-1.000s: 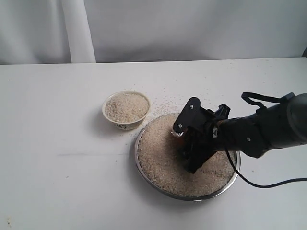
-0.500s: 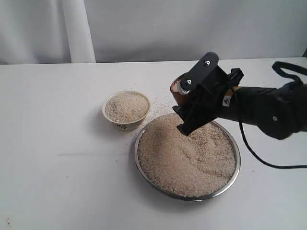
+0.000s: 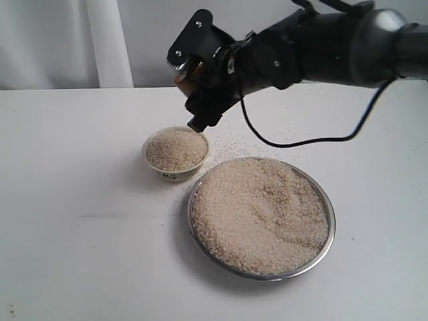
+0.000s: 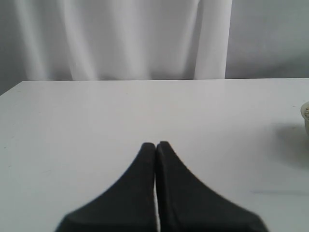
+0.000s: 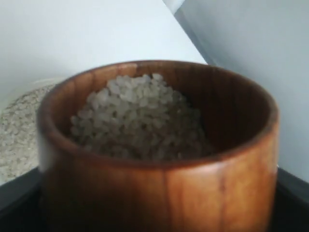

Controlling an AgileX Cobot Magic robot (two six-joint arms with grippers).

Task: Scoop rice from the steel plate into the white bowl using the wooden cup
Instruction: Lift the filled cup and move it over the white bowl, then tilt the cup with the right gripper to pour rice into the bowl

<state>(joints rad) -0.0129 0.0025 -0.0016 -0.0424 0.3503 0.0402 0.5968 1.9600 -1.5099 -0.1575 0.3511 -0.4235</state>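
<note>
Over white table [image 3: 67, 200], reddish wooden cup [image 5: 159, 193] holds heaped pale rice [image 5: 140, 116].

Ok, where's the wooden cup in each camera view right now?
Exterior view: the wooden cup is at upper centre, raised above the white bowl.
Left wrist view: not in it.
Right wrist view: it fills the frame, with rice inside.
Shared landmark: the white bowl, also cut off at an edge of the left wrist view.
</note>
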